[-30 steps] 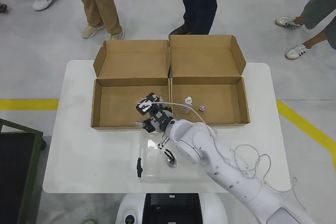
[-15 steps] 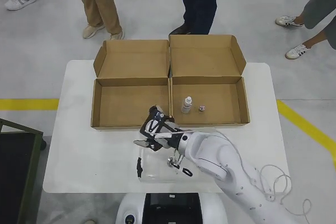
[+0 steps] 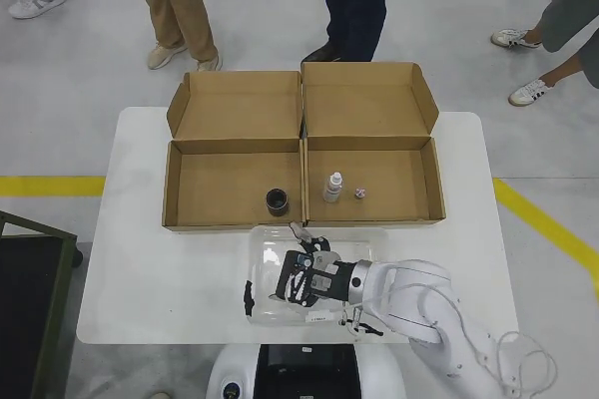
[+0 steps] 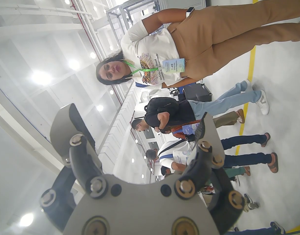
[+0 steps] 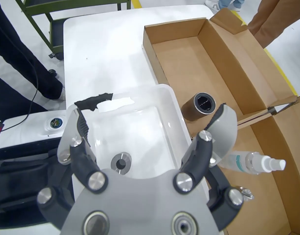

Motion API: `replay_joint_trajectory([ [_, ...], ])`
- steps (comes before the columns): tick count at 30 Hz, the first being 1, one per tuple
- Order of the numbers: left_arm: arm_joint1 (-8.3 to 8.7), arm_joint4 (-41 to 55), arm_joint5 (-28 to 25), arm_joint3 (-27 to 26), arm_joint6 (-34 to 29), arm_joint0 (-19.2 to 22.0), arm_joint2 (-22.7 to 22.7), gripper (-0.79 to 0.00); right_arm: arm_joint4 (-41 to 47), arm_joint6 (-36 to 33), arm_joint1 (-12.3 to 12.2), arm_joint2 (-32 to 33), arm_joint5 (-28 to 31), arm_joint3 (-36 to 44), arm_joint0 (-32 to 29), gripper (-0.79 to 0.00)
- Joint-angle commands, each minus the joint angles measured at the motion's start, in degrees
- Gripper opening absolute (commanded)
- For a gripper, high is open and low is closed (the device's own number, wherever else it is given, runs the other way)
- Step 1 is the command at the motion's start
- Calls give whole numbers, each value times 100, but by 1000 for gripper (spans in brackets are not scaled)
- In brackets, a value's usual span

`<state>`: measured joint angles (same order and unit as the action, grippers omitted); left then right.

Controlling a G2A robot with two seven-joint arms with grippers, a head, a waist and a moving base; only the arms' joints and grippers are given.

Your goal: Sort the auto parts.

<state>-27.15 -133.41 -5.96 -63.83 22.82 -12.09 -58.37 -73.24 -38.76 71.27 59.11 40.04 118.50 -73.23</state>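
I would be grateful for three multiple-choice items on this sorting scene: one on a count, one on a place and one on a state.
1. How many things lie in the brown cardboard box that holds the clear spray bottle? A two; B one; C four.
2. Where does the dark metal cylinder lie? A in that same box; B in the other brown cardboard box; C in neither box.
3. The right gripper above the clear plastic tray is: A shut on the cylinder; B shut on the bottle; C open and empty.

Answers:
1 A, the bottle and a small pale part lie there.
2 B, it rests alone on that box's floor.
3 C, its jaws stand apart with nothing between them.
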Motion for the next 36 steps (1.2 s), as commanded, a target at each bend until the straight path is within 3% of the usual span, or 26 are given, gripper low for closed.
replay_joint_trajectory([
  [1,0,0,0,0,0,0,0,0,-55,-3,-40,103,116,6,-95,0],
  [18,0,0,0,0,0,0,0,0,-599,-381,-191,18,435,-266,-214,0],
  [32,0,0,0,0,0,0,0,0,-1098,-380,-208,-322,277,-896,-43,-74],
  [35,0,0,0,0,0,0,0,0,-1117,-389,-211,-365,267,-1007,-10,-129],
  [36,0,0,0,0,0,0,0,0,-1117,-387,-211,-377,260,-1039,0,-188],
])
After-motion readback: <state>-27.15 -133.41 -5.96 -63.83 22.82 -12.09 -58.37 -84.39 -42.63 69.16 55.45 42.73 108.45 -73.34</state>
